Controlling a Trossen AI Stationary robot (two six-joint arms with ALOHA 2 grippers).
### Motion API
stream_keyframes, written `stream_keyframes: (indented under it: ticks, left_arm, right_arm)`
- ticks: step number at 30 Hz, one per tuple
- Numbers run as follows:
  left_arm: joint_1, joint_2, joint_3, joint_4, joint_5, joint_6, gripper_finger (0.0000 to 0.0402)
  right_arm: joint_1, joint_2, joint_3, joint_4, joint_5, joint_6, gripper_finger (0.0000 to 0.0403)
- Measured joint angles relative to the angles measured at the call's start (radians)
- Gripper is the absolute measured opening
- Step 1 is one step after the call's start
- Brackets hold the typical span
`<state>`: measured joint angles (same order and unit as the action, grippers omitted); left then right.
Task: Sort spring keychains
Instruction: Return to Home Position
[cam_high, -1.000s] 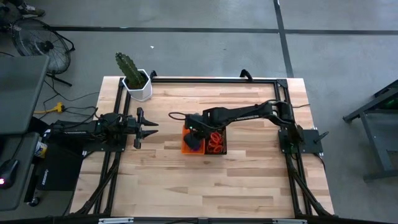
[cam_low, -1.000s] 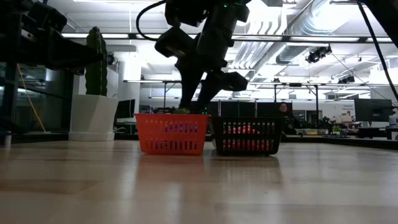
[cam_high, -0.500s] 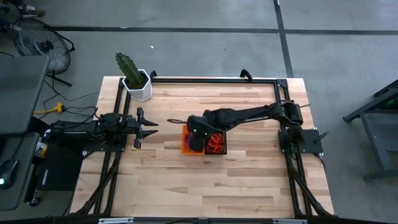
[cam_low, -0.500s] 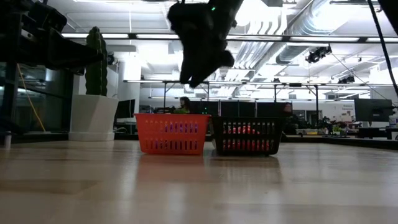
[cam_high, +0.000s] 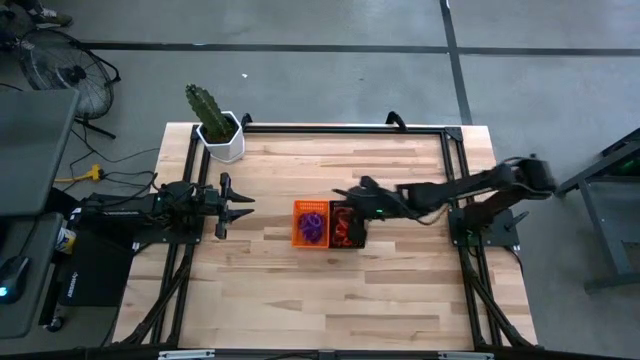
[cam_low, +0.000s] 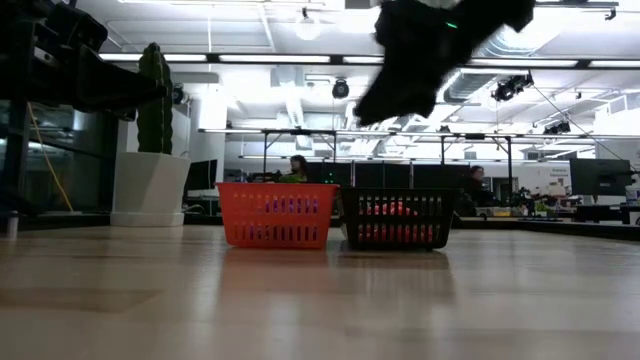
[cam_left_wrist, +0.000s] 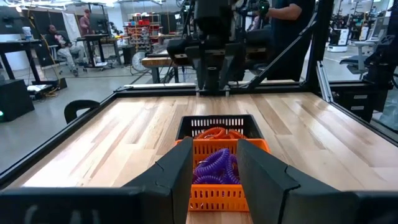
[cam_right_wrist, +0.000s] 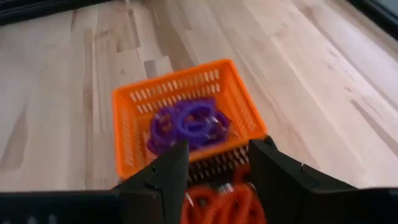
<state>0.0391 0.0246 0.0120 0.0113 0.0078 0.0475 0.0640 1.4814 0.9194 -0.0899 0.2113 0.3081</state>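
The right end effector (cam_right_wrist: 214, 163) hangs above the surface (cam_high: 400, 290) with its two fingers parted and nothing between them. Just below it sits the black bin (cam_low: 395, 228), which holds the orange spring keychains (cam_right_wrist: 219, 202) in a tangled heap. Touching that bin, on the side away from the right arm's base, is the orange bin (cam_right_wrist: 127, 142) with the purple spring keychains (cam_right_wrist: 186, 124) piled inside.

No loose keychain shows on the bare wood around either bin, so the sorting looks finished and only folding the arm home is left. To do that well, I would lift the wrist clear of the bin rims first. Then I would draw it back toward the base along the arm's own line, fingers apart so nothing snags the mesh walls. A low sweep could nudge the light bins.

Well beyond the bins the left end effector (cam_high: 236, 205) waits, spread and empty, facing them. Farther off, at the corner, stands a potted cactus (cam_high: 215, 128).
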Motion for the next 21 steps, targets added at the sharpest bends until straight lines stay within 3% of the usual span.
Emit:
stream_keyframes:
  ticks: [9, 16, 21]
  left_arm:
    - [0.000, 0.000, 0.000, 0.000, 0.000, 0.000, 0.0122]
    - [0.000, 0.000, 0.000, 0.000, 0.000, 0.000, 0.0122]
    - [0.000, 0.000, 0.000, 0.000, 0.000, 0.000, 0.0122]
  right_arm:
    - [-0.003, -0.328, -0.362, 0.102, 0.044, 0.074, 0.0161]
    - [-0.005, -0.552, -0.539, 0.117, 0.191, 0.100, 0.0159]
    - [0.009, -0.679, -0.633, 0.174, 0.185, 0.212, 0.0161]
